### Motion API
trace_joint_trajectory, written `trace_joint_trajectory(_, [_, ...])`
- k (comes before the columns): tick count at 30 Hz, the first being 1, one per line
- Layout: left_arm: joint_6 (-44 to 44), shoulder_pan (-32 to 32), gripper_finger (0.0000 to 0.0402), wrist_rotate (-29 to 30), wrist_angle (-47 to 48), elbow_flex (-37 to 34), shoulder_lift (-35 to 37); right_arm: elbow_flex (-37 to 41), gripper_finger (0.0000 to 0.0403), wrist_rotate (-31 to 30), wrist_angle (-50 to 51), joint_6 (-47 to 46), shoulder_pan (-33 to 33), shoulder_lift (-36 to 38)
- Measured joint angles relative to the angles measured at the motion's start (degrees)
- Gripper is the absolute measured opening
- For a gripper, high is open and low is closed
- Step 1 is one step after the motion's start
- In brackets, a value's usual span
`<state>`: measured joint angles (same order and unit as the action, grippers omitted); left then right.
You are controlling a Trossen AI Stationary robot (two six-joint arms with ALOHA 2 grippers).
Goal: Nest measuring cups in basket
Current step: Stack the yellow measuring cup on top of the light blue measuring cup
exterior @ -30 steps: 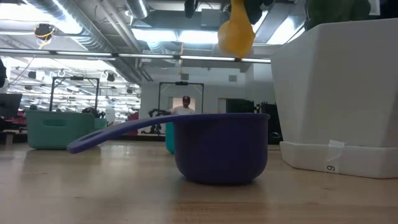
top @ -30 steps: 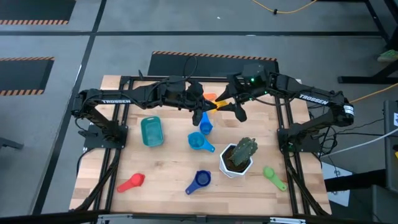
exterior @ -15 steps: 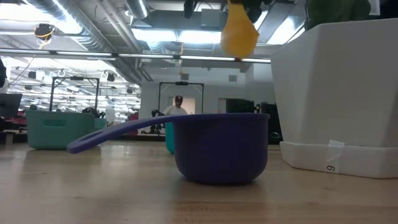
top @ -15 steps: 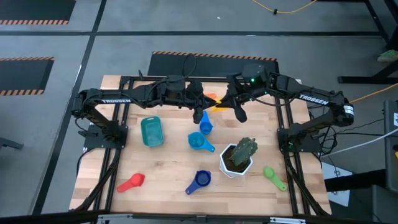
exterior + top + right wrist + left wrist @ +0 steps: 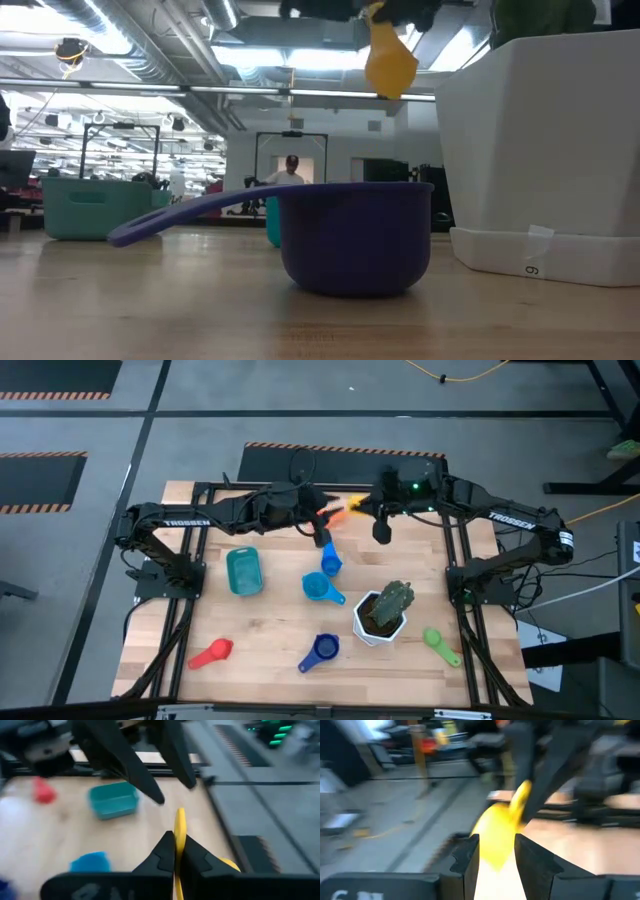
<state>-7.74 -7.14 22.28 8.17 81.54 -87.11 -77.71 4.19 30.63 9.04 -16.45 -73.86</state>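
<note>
Yellow cup (image 5: 178, 837): held in the air above the 12 o'clock edge of the table (image 5: 270, 650), between the two arms. It touches neither the wood nor any other cup, probably because it is passing from one arm to the other.

Right gripper (image 5: 174, 851): closed tight on the thin handle of the yellow cup, so the bowl hangs free to one side. Holding by the handle leaves the bowl open for nesting, I think.

Left gripper (image 5: 494, 851): its fingers stand a little apart, clear of the yellow bowl. They do not press it; the gap looks like a letting go.

Basket (image 5: 244, 571): teal, at about 9 o'clock from the table centre, well apart from the yellow cup. No cup shows inside it in the high view, so the nesting seems not begun.

Light blue cups: one (image 5: 330, 560) near the centre and one (image 5: 319, 588) just beside it, toward 12 o'clock.

Dark blue cup (image 5: 355, 237): toward 6 o'clock, upright on the wood.

Red cup (image 5: 212, 653): near 7 o'clock, far from the arms.

Green cup (image 5: 437, 641): near 4 o'clock, behind the plant pot (image 5: 382, 613) as seen from the basket.

Orange cup (image 5: 329, 513): only a small orange part shows by the left arm near 12 o'clock; whether it lies on the table I cannot tell.

Next need: to carry the yellow cup toward 9 o'clock, over the basket.
</note>
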Motion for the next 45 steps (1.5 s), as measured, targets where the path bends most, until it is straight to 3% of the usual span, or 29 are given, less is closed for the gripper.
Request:
trace_joint_trajectory(4, [-3.5, 0.0, 0.0117, 8.08, 1.1, 0.0, 0.0, 0.0, 0.0008, -3.71, -3.53, -1.46, -0.02, 1.56])
trace_joint_trajectory(13, [-3.43, 0.09, 0.0115, 10.29, 4.8, 0.0, 0.0, 0.0, 0.0009, -2.27, -16.29, -1.23, 0.99, 2.75])
trace_joint_trajectory(18, [-3.08, 0.09, 0.0115, 12.81, 4.78, 0.0, 0.0, 0.0, 0.0008, -0.61, -17.85, -1.1, 2.08, 2.75])
trace_joint_trajectory(31, [4.61, 0.09, 0.0115, 10.63, 3.9, 0.0, 0.0, 0.0, 0.0009, -0.44, -22.3, 0.46, 4.35, 2.73])
trace_joint_trajectory(45, [4.39, 0.37, 0.0115, 9.73, -4.09, 0.0, 0.02, 0.02, 0.0009, 0.73, -26.34, 0.55, 4.33, 3.14])
